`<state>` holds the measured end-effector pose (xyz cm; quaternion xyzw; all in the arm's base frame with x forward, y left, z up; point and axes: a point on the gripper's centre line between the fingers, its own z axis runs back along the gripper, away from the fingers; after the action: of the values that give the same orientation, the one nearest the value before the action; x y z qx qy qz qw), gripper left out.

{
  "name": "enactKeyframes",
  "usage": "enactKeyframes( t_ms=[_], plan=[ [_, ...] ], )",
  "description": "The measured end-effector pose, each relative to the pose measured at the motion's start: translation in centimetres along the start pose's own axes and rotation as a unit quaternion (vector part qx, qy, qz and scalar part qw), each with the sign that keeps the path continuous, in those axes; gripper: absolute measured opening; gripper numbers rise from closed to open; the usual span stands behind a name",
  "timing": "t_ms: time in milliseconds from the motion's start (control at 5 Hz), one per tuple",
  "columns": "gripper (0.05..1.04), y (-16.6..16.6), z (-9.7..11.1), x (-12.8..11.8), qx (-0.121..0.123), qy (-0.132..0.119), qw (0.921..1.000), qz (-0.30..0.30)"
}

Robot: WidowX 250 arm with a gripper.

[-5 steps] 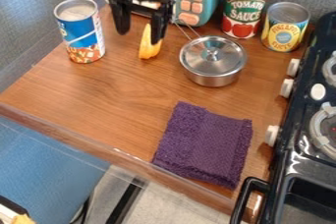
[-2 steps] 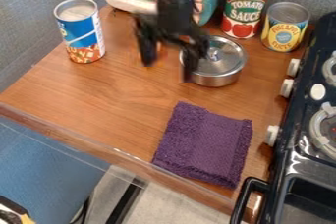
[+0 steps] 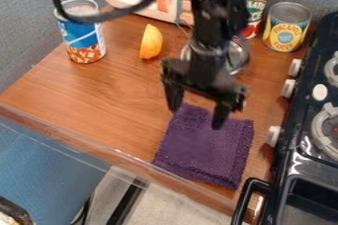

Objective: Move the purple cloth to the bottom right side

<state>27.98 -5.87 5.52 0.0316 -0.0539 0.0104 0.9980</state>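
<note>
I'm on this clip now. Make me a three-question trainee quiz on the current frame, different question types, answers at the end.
1. True or false: the gripper is open, and the purple cloth lies on the wooden counter.
2. Multiple choice: what lies just right of the blue-labelled can, as the camera sees it?
A) a whisk
B) a yellow-orange wedge
C) a green cup
3. Fill in the blank: the black stove is at the ____ edge of the view.

Key: 1 True; 2 B; 3 right.
</note>
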Motion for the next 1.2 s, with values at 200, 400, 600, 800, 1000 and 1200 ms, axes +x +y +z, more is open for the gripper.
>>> enactKeyframes(
  t_ms=[200,400,600,800,1000,1200],
  plan=[
    [0.999,-0.9,-0.6,-0.7,0.005,-0.005,1.0,-0.004],
    [0.999,-0.8,-1.6,-1.1,0.014,-0.001,0.9999,0.0],
    [0.999,-0.8,-2.8,-1.0,0.01,-0.002,0.9999,0.002],
    [0.999,0.9,-3.3,-0.6,-0.003,-0.012,0.9997,0.019],
    [0.999,3.1,-3.8,0.0,-0.005,-0.031,0.9993,0.019],
    [0.999,5.7,-4.0,0.6,0.003,-0.048,0.9989,0.0]
  ],
)
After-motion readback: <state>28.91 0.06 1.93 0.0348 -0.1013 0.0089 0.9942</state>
